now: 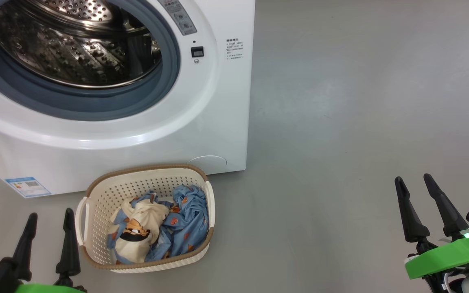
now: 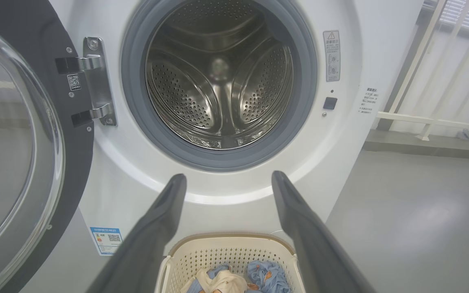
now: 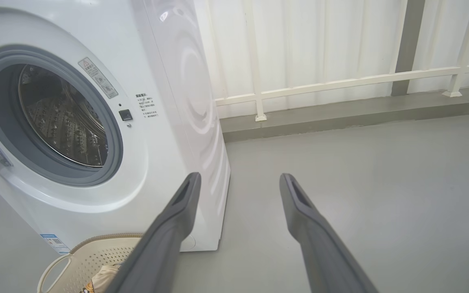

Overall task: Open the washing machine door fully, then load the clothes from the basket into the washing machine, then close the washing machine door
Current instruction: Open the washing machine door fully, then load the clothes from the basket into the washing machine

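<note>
Door hangs wide open at the washer's 9 o'clock. Basket of clothes sits at 6, probably for short reaches. Left claw and right claw are both spread, empty.

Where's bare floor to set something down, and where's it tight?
Free: grey floor right of the white front-loading washing machine, between the cream perforated basket and the right gripper. Crowded: left, where the open black-rimmed glass door, left gripper and basket sit close.
</note>
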{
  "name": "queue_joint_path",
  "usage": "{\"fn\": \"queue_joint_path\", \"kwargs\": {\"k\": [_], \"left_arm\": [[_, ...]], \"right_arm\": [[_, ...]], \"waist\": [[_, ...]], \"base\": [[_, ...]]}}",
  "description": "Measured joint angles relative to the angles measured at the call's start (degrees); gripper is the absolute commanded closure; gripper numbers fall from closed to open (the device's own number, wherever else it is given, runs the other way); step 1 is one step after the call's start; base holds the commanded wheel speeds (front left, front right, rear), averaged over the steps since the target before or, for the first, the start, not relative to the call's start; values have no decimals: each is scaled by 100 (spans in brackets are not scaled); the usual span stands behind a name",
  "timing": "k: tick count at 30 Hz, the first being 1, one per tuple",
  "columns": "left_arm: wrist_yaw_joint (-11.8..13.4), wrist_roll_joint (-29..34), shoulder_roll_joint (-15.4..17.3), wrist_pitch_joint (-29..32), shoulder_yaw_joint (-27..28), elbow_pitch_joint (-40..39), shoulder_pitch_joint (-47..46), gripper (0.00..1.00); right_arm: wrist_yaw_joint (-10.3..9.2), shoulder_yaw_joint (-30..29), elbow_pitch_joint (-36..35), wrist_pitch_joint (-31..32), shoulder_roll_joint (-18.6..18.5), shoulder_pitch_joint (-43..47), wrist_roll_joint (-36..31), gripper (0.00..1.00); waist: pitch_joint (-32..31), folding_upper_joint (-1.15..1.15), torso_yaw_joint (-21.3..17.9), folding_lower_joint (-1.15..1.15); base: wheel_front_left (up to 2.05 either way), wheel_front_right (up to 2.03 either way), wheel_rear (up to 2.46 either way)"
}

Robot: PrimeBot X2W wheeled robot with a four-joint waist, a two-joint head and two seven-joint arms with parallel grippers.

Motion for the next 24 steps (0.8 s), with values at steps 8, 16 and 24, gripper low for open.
{"fn": "queue_joint_path", "kwargs": {"k": [8,16,24], "left_arm": [[0,-27,-51,0,41,0,48,0],[0,-29,-55,0,33,0,47,0],[0,-30,-46,0,26,-11,44,0]], "right_arm": [[0,1,-13,0,2,0,0,0],[0,1,-16,0,2,0,0,0],[0,1,-21,0,21,-1,0,0]], "waist": [[26,0,16,0],[81,0,19,0],[109,0,23,0]], "base": [[3,-3,0],[53,-105,52],[121,-183,63]]}}
